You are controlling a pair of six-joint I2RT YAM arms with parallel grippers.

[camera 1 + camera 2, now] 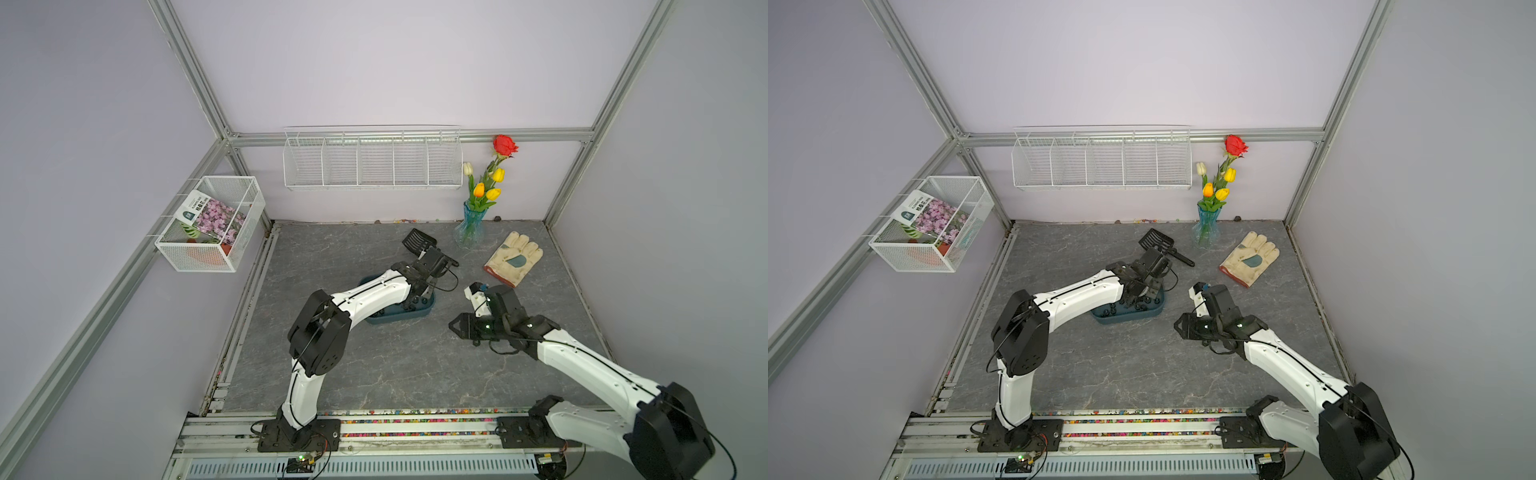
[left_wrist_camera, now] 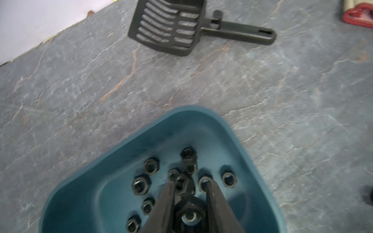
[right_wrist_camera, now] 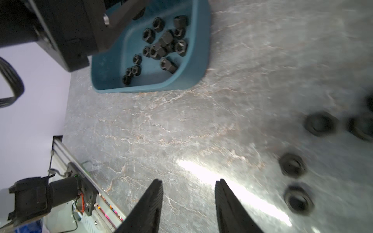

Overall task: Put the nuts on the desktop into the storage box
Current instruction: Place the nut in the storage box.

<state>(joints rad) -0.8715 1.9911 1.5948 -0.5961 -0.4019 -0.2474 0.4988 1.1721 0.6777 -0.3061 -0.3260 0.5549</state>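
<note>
Left gripper narrowly parted over blurred nuts in the box, apparently pinching one; right gripper spread wider, empty, near blurred loose nuts.

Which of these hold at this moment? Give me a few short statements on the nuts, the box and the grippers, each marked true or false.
1. The storage box holds many nuts. True.
2. The desktop is free of nuts. False: several lie loose near the right gripper.
3. The right gripper's jaws stand apart, holding nothing. True.
4. The left gripper grips the black scoop. False: the scoop lies untouched on the desktop, and that gripper is over the box.
</note>
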